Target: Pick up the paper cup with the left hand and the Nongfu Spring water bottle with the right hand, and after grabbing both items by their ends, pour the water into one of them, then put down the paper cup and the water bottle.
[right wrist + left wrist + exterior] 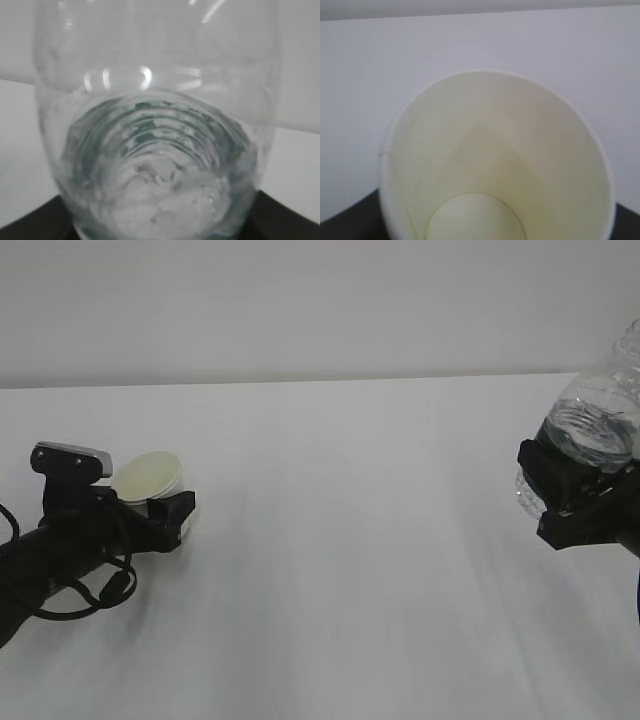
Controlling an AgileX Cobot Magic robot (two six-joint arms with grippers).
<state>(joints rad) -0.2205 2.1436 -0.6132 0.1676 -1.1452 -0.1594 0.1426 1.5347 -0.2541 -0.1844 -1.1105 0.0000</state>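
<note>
A bare white table runs back to a plain pale wall. On the left, the left hand has its fingers around the paper cup. On the right, the right hand grips the water bottle above the table

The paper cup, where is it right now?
In the exterior view the paper cup sits at the far left of the white table, tilted, between the fingers of the left pincer, far from the bottle.
</note>
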